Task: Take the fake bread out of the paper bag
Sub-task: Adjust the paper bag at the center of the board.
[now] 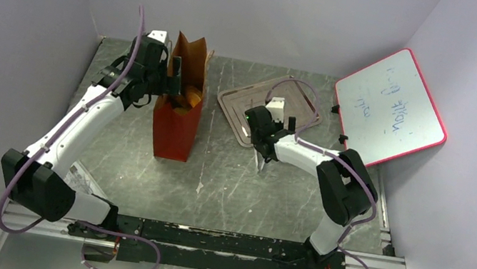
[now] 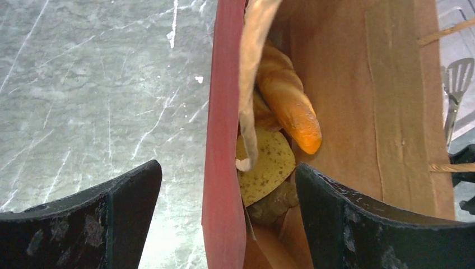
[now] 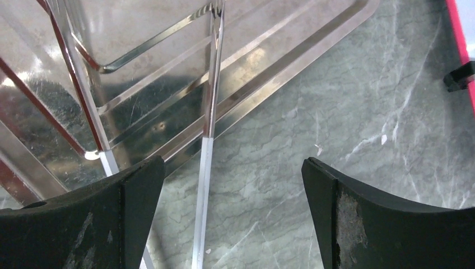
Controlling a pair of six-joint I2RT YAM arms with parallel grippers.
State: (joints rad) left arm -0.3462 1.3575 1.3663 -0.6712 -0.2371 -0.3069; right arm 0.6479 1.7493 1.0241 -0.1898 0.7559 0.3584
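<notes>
The paper bag [image 1: 176, 124] stands upright left of centre, red outside, brown inside, its top open. The fake bread shows in its mouth [image 1: 187, 97]. In the left wrist view a long orange loaf [image 2: 291, 101] leans against the brown inner wall, with a speckled slice [image 2: 271, 165] below it. My left gripper [image 1: 171, 85] is open and straddles the bag's red side wall [image 2: 224, 140]: one finger [image 2: 112, 218] is outside and the other [image 2: 358, 218] is inside, touching no bread. My right gripper [image 1: 259, 145] is open and empty at the tray's near edge.
A flat metal tray [image 1: 269, 107] lies right of the bag and also shows in the right wrist view [image 3: 168, 84]. A thin metal strip [image 3: 203, 185] runs from the tray between my right fingers, ungripped. A slotted spatula [image 2: 456, 84] shows beyond the bag. A red-framed whiteboard [image 1: 391, 108] leans at the back right.
</notes>
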